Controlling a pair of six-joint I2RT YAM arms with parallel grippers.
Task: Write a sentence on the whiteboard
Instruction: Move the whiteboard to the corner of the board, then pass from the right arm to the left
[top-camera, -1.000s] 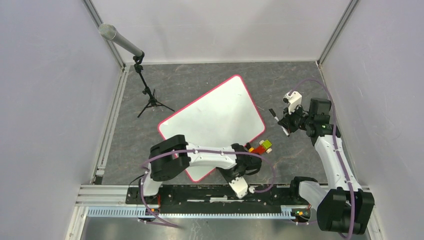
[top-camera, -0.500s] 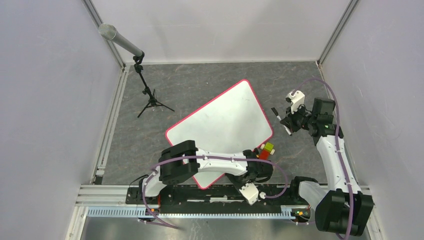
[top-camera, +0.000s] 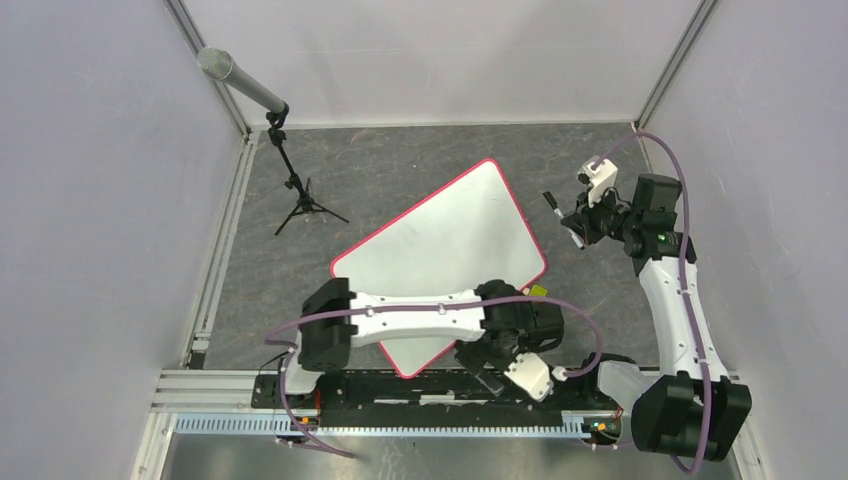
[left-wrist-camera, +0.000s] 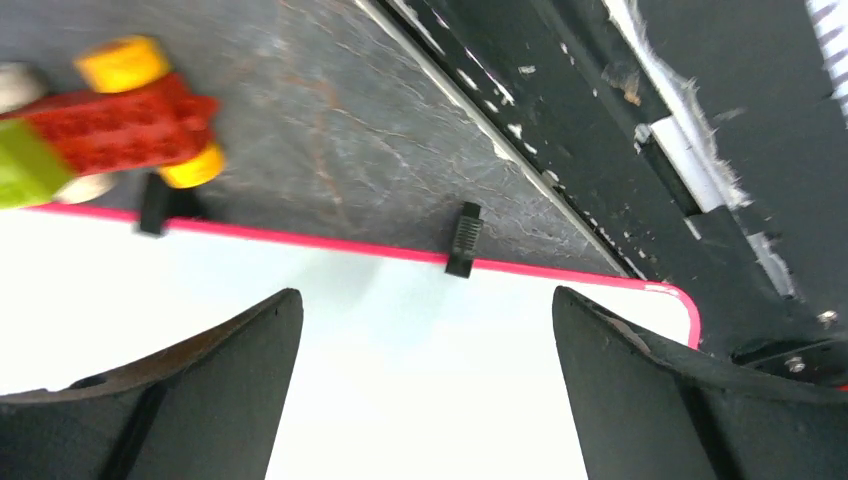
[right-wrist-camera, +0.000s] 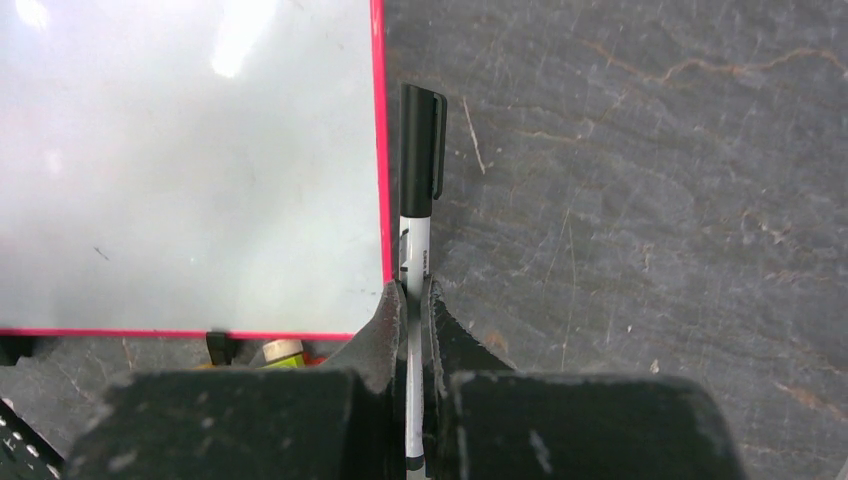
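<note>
Only the right wrist view shows the right gripper (right-wrist-camera: 413, 297) clamped on a capped marker (right-wrist-camera: 420, 150). The left gripper (left-wrist-camera: 425, 300) spreads open over the whiteboard (left-wrist-camera: 420, 410), which has shifted rightwards since before.

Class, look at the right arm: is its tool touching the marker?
Touching. In the right wrist view, the right tool is clamped on the marker, pressing both sides of its white barrel with no gap.
</note>
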